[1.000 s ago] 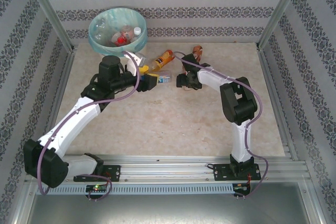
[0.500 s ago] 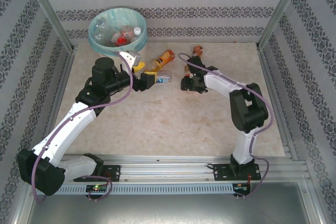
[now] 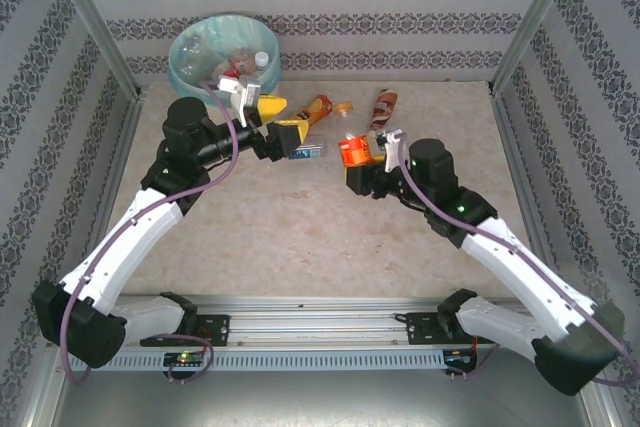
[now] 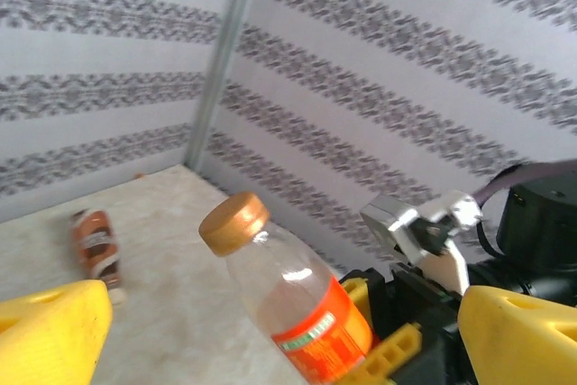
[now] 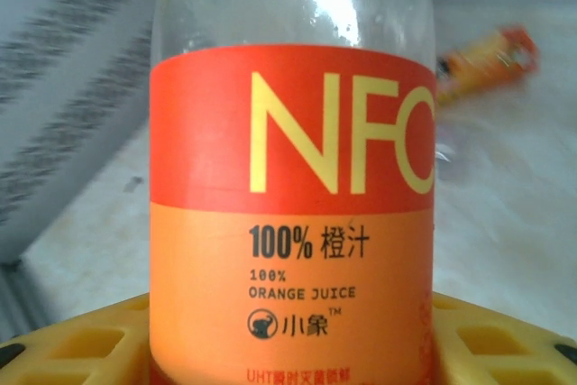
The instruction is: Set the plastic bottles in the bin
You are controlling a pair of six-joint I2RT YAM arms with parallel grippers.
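A clear bottle with an orange juice label [image 3: 352, 152] and a gold cap [image 4: 233, 222] is held tilted above the table, my right gripper [image 3: 360, 165] shut on its labelled body [image 5: 293, 223]. My left gripper [image 3: 281, 118] stands open just to its left, with its yellow fingers [image 4: 54, 331] wide apart and nothing between them. On the table lie an orange bottle [image 3: 313, 112], a brown bottle [image 3: 383, 107] and a small blue-labelled bottle [image 3: 308, 150]. The bin [image 3: 190, 82], lined in pale teal, stands at the back left with several bottles inside.
Patterned walls with metal posts [image 3: 95, 32] close in the table on three sides. The brown bottle [image 4: 95, 241] lies near the back wall. Bare tabletop [image 3: 300, 237] stretches between the arms and the near rail.
My right gripper has closed on the orange juice bottle and lifted it, its arm swinging out to the right. My left gripper has opened wider and moved back towards the bin.
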